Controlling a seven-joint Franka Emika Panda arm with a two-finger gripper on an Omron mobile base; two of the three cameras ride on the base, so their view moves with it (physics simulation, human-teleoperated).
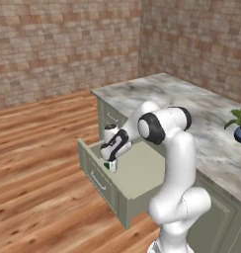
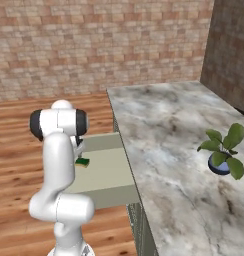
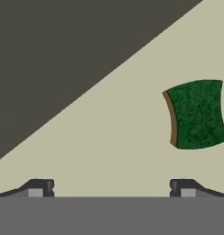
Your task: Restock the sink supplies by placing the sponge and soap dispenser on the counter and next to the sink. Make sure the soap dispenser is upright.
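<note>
One green sponge [image 3: 196,114] with a brownish-yellow edge is seen lying flat on the pale floor of an open drawer [image 1: 137,170], which is pulled out from the sage-green cabinet under the marble table [image 2: 169,150]. In the hand view the sponge is placed above and to the right of the claw [image 3: 111,188], nearer the right fingertip, with bare drawer floor between them. Both dark fingertips [image 3: 40,187] are spread wide apart, and nothing is held between them. A dark shadowed area is shown across the upper left of the hand view, cut off diagonally from the lit drawer floor. In the left base view the claw [image 1: 111,165] is pointed down into the drawer near its front left corner. In the right base view the sponge [image 2: 83,162] is partly visible beside the white arm. A potted plant [image 2: 223,150] in a blue pot is stood on the marble top, well apart from the drawer.
</note>
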